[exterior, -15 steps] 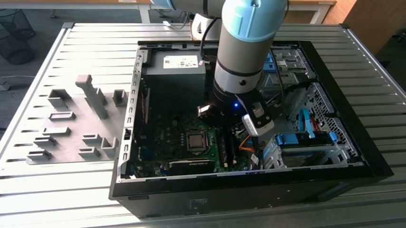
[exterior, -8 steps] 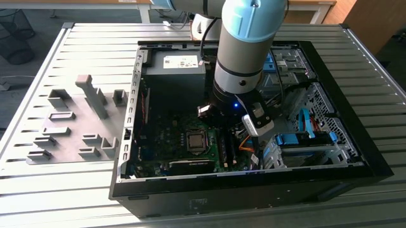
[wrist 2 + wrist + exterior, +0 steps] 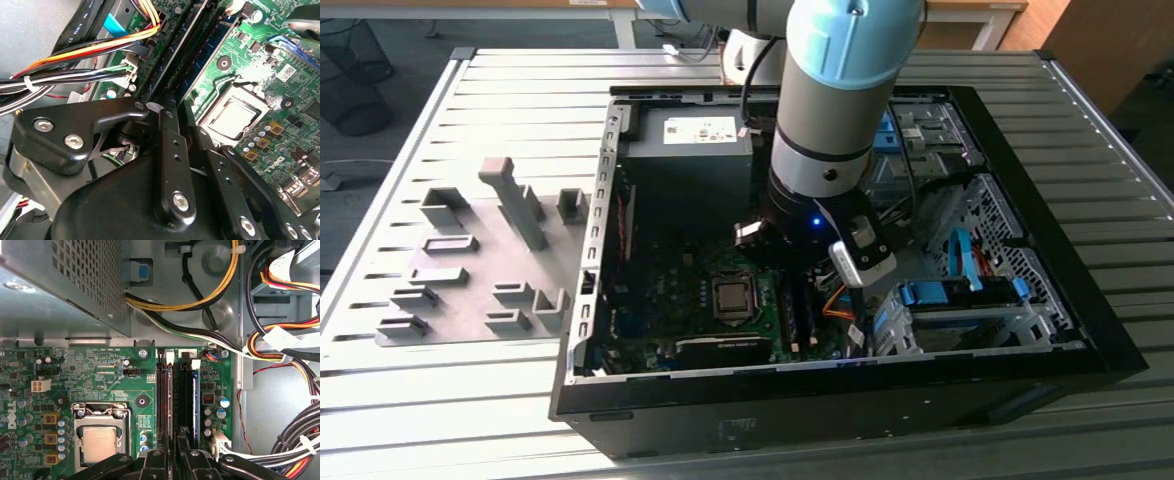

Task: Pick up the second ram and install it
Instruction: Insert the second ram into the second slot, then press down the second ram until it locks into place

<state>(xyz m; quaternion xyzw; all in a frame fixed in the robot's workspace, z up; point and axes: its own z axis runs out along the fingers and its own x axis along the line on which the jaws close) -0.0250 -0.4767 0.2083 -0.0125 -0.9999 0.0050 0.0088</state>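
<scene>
The second ram (image 3: 168,390) stands on edge in a long slot of the green motherboard (image 3: 100,365), beside the processor socket (image 3: 98,437). In both wrist views it appears as a thin dark strip (image 3: 176,55) running away from the fingertips. My gripper (image 3: 173,439) is low inside the open computer case (image 3: 587,290), with its two black fingers (image 3: 169,125) close together, one on each side of the stick's near end. In the exterior view my gripper (image 3: 790,262) hangs over the slots to the right of the socket. Whether the stick is fully seated is hidden.
More black and blue slots (image 3: 189,390) lie right beside the stick. Bundles of coloured cables (image 3: 280,345) and the grey power supply box (image 3: 60,285) crowd the case. A grey fixture plate (image 3: 480,260) with upright holders lies on the slatted table at the exterior view's left.
</scene>
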